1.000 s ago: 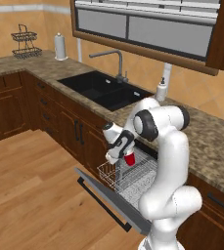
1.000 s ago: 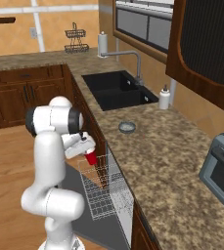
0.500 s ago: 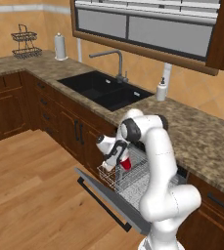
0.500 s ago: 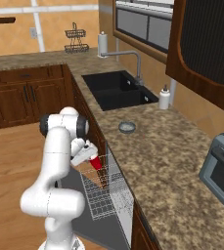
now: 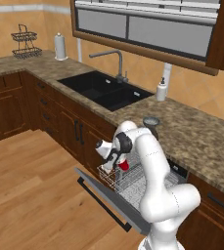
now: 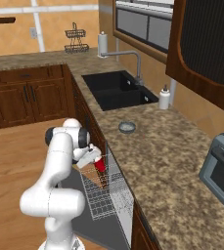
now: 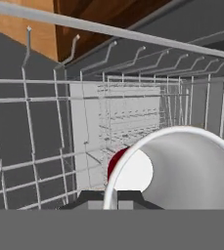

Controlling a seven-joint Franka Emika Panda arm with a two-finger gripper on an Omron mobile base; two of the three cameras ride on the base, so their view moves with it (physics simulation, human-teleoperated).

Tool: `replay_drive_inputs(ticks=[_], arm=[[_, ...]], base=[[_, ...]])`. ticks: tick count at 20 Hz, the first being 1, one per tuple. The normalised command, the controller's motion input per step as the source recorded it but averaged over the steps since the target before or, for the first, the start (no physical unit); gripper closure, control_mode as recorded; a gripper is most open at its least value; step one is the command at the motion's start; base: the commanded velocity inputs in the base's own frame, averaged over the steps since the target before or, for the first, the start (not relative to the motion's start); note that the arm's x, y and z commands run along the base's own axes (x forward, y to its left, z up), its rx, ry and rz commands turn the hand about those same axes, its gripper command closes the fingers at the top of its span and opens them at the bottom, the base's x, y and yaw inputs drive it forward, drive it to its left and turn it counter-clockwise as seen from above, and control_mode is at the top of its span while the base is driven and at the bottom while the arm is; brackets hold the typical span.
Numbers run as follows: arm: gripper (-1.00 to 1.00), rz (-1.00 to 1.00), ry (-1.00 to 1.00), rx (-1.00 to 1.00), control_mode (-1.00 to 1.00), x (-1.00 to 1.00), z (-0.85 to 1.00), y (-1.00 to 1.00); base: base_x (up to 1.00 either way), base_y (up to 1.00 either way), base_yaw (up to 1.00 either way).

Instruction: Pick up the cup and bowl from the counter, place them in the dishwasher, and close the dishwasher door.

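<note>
In the hand view, the cup is lying close against the camera, its white rim and pale inside facing the lens and a sliver of red wall showing at its lower left. Its right side is running out of the picture, and the grey band is cutting off its lower part. The gripper is showing as a dark block under the cup's rim; whether the tips are clamping the wall cannot be told here.

Beyond the cup, the white wire rack is standing with upright tines, the dark tub of the dishwasher behind it.

From the base views, the gripper is sitting low over the pulled-out rack with the cup at it, a red patch mostly in view below the hand. The right view is showing the cup tilted at the gripper, inside the rack. The door is standing open at a slant.

Farther back, the bowl is resting on the counter, grey with a pale rim, near the sink. A soap bottle is standing behind it.
</note>
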Motion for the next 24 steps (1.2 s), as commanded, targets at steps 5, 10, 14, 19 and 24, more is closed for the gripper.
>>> replay_drive_inputs(ticks=[5,10,14,19,24], arm=[[1.00,0.00,0.00,0.00,-1.00,0.64,-0.60,-0.23],[1.00,0.00,0.00,0.00,-1.00,0.32,-0.60,-0.12],[-1.00,0.00,0.02,0.00,-1.00,-0.07,-0.44,0.01],[-1.00,0.00,-0.06,0.00,-1.00,-0.45,0.23,0.00],[-1.00,0.00,-0.11,0.00,-1.00,-0.56,0.70,0.07]], base=[[0.00,0.00,0.00],[0.00,0.00,0.00],[0.00,0.00,0.00],[0.00,0.00,0.00],[0.00,0.00,0.00]])
